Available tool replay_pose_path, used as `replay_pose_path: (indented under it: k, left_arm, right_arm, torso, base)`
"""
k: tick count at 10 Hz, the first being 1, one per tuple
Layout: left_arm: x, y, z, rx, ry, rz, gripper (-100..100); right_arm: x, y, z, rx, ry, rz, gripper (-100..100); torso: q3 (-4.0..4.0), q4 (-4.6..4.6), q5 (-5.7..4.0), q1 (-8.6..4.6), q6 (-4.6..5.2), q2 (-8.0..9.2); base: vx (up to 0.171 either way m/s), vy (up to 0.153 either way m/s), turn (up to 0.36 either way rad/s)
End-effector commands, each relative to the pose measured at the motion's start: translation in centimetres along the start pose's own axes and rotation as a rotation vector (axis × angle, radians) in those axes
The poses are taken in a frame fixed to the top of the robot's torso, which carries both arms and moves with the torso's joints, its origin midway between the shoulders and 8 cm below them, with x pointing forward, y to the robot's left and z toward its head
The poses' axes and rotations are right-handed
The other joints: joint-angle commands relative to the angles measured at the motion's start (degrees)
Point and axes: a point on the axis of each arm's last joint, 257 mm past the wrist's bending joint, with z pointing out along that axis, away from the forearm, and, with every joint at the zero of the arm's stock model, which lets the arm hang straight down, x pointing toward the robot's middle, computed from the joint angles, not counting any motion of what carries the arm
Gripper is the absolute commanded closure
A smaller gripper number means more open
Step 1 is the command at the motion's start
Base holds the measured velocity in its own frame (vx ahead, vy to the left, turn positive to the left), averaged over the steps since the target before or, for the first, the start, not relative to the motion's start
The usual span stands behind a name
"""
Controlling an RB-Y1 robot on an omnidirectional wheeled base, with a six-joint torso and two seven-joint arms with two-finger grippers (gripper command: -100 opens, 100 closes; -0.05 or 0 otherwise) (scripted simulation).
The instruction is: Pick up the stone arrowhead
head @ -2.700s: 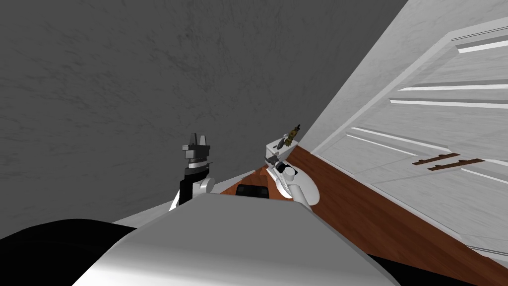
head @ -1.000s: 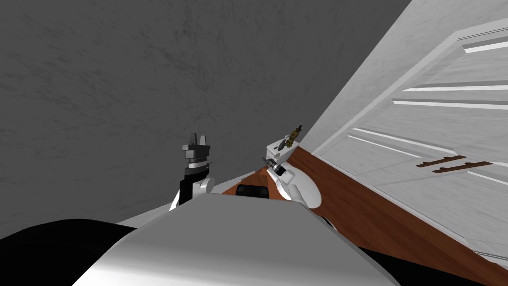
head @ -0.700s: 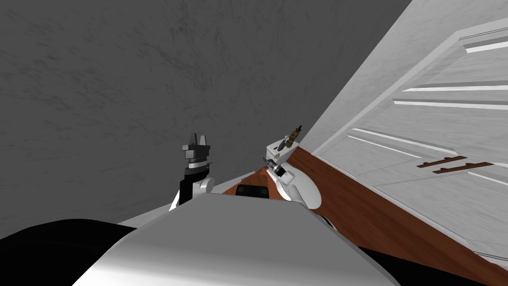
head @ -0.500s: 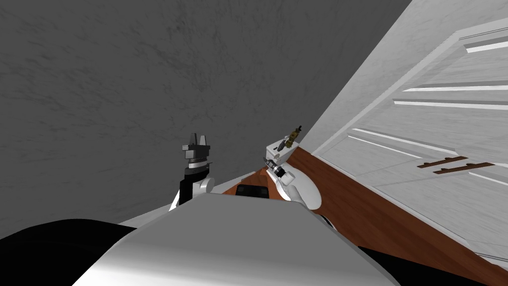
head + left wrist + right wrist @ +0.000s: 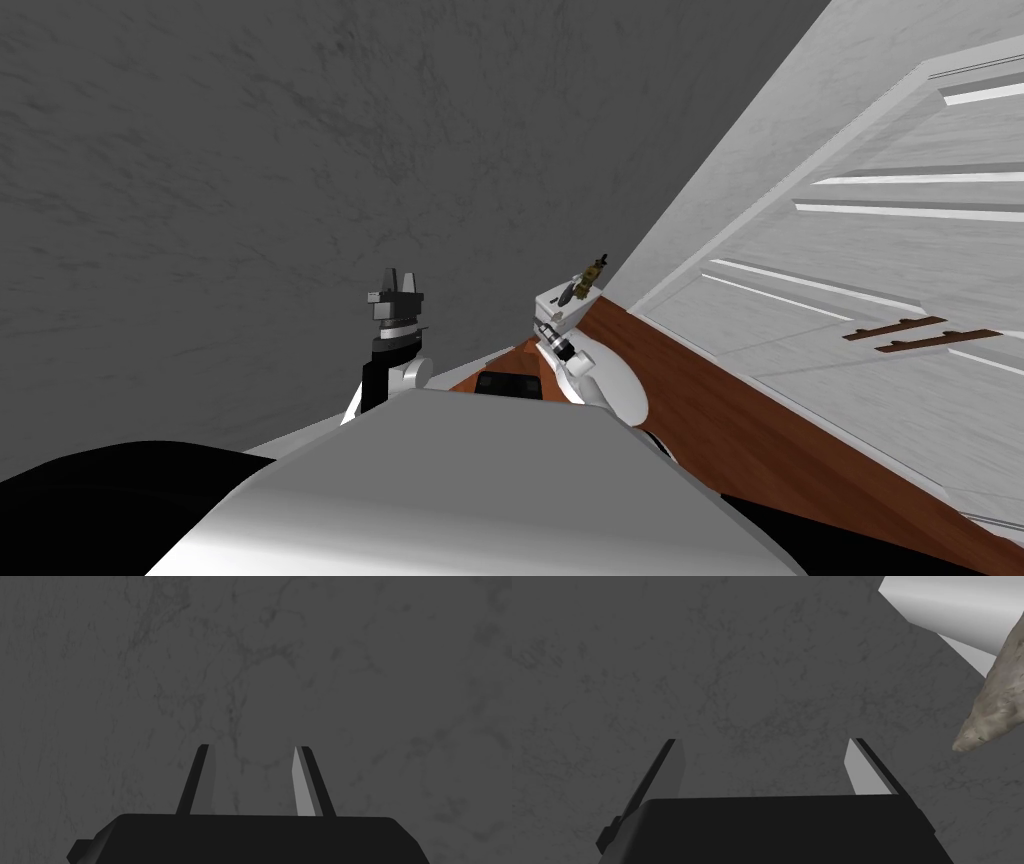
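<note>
The stone arrowhead (image 5: 993, 701) is a rough tan point lying just outside my right gripper's (image 5: 763, 741) fingers, beside one fingertip and not between them. That gripper is open and holds nothing. In the head view the arrowhead (image 5: 557, 314) is a tiny pale speck on the near edge of a small white stand (image 5: 548, 297), with my right gripper (image 5: 547, 326) right below it. My left gripper (image 5: 401, 283) is raised to the left, facing the dark grey wall, its fingers (image 5: 301, 776) apart and empty.
A dark small object (image 5: 567, 292) and an olive figurine (image 5: 592, 270) stand further back on the stand. The dark grey wall (image 5: 300, 150) is close ahead. A white panelled door (image 5: 860, 240) runs along the right above the brown wood floor (image 5: 720, 420).
My right hand has crept slightly toward the stand's near edge. My head view has shifted a touch. The left arm has not moved.
</note>
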Motion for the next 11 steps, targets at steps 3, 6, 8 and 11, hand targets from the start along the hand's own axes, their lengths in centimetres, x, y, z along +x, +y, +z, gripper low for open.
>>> replay_pose_path:
  k: [3,6,8,11]
  left_arm:
    - [0.0,0.0,0.0,0.000,0.000,0.000,0]
    - [0.0,0.0,0.0,0.000,0.000,0.000,0]
    - [0.0,0.0,0.0,0.000,0.000,0.000,0]
    - [0.0,0.0,0.0,0.000,0.000,0.000,0]
  right_arm:
    - [0.3,0.6,-1.3,0.012,0.080,0.127,-100]
    - [0.8,1.0,-2.0,0.013,0.132,0.188,-100]
    - [1.1,1.6,-3.2,0.015,0.194,0.263,-100]
    - [1.7,2.2,-4.4,0.013,0.261,0.324,-100]
  torso:
    - [0.02,0.01,0.00,0.00,0.00,0.04]
    - [0.01,0.00,0.00,0.00,0.00,0.01]
    - [0.01,0.00,0.00,-0.02,0.00,0.01]
    - [0.02,0.01,0.00,-0.02,0.00,0.03]
  base:
    - [0.027,-0.025,-0.004]
    - [0.028,-0.023,-0.004]
    - [0.039,-0.036,-0.009]
    - [0.027,-0.032,-0.005]
